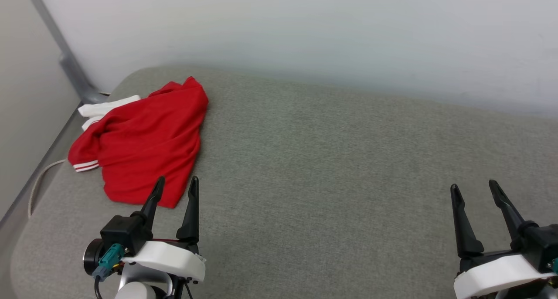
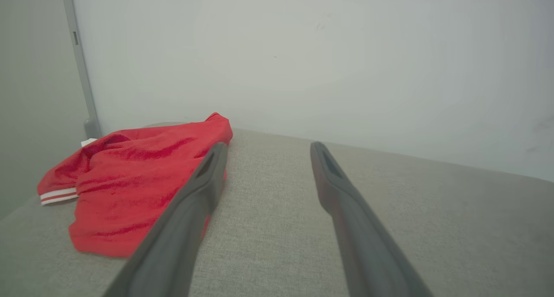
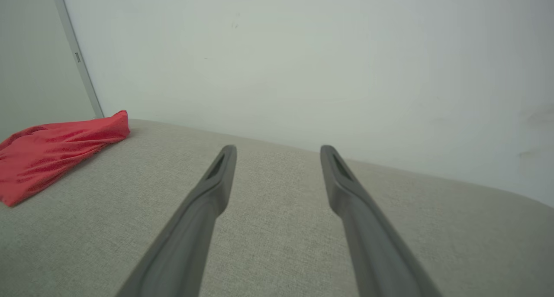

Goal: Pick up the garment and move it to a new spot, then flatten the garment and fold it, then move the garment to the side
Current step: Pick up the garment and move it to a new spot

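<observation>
You see both jaws fully released. The left gripper (image 1: 177, 180) hovers at the near edge of the garment (image 1: 144, 137), contact unclear; the right gripper (image 1: 474, 185) hangs well apart from it.

The garment (image 1: 146, 142) lies crumpled in a loose heap at the far left corner of the grey surface (image 1: 340, 168). It is red, with a white sleeve (image 1: 104, 107) bunched at its far left edge and a red-and-white striped cuff (image 1: 85, 165) lower on its left side.
</observation>
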